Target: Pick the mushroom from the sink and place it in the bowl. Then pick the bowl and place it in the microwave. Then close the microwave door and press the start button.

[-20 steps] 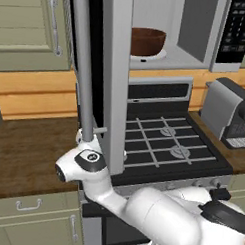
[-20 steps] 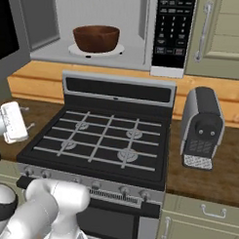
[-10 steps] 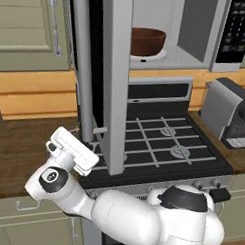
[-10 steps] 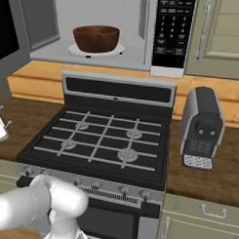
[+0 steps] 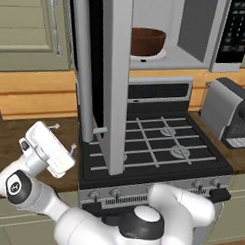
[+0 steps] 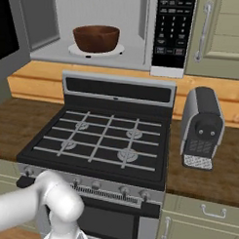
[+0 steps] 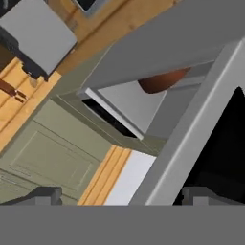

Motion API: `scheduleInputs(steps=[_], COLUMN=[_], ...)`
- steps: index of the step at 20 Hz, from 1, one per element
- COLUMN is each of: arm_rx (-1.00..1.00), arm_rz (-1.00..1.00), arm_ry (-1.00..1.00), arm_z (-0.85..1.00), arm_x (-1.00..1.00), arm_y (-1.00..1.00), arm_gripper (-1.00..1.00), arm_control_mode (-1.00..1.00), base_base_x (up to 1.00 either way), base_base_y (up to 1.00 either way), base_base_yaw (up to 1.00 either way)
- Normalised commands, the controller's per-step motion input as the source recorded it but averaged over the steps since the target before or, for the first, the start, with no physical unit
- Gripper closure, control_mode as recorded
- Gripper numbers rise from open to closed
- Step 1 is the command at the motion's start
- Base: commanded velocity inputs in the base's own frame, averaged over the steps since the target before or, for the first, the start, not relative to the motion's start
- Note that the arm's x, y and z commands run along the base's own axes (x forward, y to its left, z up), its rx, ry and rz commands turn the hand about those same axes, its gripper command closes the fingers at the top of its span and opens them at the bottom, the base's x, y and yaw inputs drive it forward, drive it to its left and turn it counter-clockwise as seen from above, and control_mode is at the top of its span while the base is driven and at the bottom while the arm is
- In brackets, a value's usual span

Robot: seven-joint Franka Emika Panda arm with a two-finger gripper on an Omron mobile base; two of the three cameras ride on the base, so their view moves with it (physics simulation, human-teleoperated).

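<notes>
while the bowl [image 6: 96, 38] sits inside the microwave [image 6: 158, 35] at upper frame, the left base view shows the gripper [image 5: 49, 151] spread wide, empty, left of the open microwave door [image 5: 103, 79].

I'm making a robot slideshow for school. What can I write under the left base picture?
Bowl sits inside the open microwave; open gripper waits left of the door.

I saw the open microwave door [image 5: 116, 84] jutting out over the stove [image 5: 153, 145], blocking passage rightward; the counter [image 5: 24, 136] to its left lay free.
</notes>
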Motion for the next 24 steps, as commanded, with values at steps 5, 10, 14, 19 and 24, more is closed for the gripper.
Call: scheduleInputs(steps=[5, 10, 14, 19, 24], arm_rx=[0.0, 0.0, 0.02, 0.06, 0.13], arm_rz=[-0.16, -0.07, 0.0, 0.08, 0.21], arm_ry=[-0.3, -0.31, -0.33, -0.32, -0.26], arm_z=[0.49, 0.24, 0.2, 0.19, 0.15], arm_x=[-0.28, -0.36, -0.35, -0.31, -0.23], arm_y=[0.06, -0.09, -0.31, -0.5, -0.62], arm_gripper=[-1.0, -1.0, -1.0, -1.0, -1.0], arm_control_mode=[-1.0, -1.0, -1.0, -1.0, -1.0], base_base_x=[0.0, 0.0, 0.0, 0.0, 0.0], base_base_y=[0.0, 0.0, 0.0, 0.0, 0.0], base_base_yaw=[0.0, 0.0, 0.0, 0.0, 0.0])
